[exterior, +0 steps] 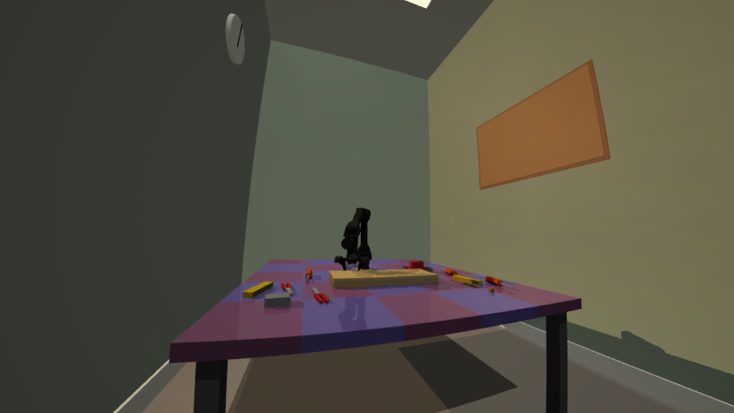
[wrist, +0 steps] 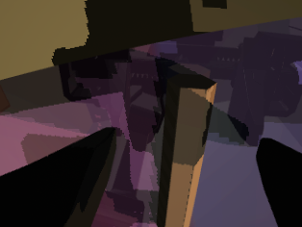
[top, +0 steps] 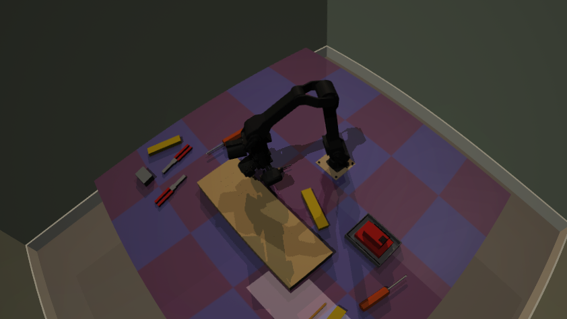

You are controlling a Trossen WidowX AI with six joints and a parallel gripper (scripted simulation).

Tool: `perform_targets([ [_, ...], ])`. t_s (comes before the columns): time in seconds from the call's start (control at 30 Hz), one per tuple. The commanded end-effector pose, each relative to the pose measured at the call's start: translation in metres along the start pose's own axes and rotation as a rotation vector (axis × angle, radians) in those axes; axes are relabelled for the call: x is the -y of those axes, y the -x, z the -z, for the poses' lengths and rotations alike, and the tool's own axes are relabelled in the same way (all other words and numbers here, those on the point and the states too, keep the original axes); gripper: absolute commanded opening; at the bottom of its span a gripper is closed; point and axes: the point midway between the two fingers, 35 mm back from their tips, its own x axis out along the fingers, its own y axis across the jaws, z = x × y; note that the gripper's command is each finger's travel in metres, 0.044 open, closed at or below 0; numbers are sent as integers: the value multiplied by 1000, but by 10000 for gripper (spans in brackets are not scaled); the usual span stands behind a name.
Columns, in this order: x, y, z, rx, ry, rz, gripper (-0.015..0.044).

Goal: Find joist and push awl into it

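Note:
The tan floor panel (top: 309,257) (exterior: 382,280) (wrist: 43,38) lies on the table. The red stud finder (top: 370,237) (exterior: 416,263) sits in the dark tray (top: 361,249) beyond one end of the panel. The awl (wrist: 185,144) lies by the panel's long edge on the arm's side; in the top view only its thin metal tip shows beside the gripper. My gripper (wrist: 187,141) (top: 262,180) is partly open, low over the awl. Its fingers stand on either side of the orange-brown handle, with a gap on both sides. The joist is hidden.
A yellow block (top: 314,208) lies between panel and tray. An orange-handled screwdriver (top: 233,136) lies behind the wrist, another (top: 374,298) beyond the tray. A second yellow block (top: 163,145), red-handled tools (top: 183,152) (top: 164,196) and a grey block (top: 144,175) lie past the panel's far end.

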Motion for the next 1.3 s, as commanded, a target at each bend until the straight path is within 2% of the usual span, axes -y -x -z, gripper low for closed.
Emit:
perform_targets([
  [0.0, 1, -1, 0, -2, -3, 4, 204],
  [0.17, 1, -1, 0, -2, -3, 4, 72],
  [0.4, 1, -1, 0, -2, -3, 4, 26],
  [0.43, 1, 0, 0, -2, -3, 4, 0],
  [0.57, 1, 11, -2, -2, -3, 4, 0],
  [1.27, 0, 121, 8, -2, -3, 4, 0],
])
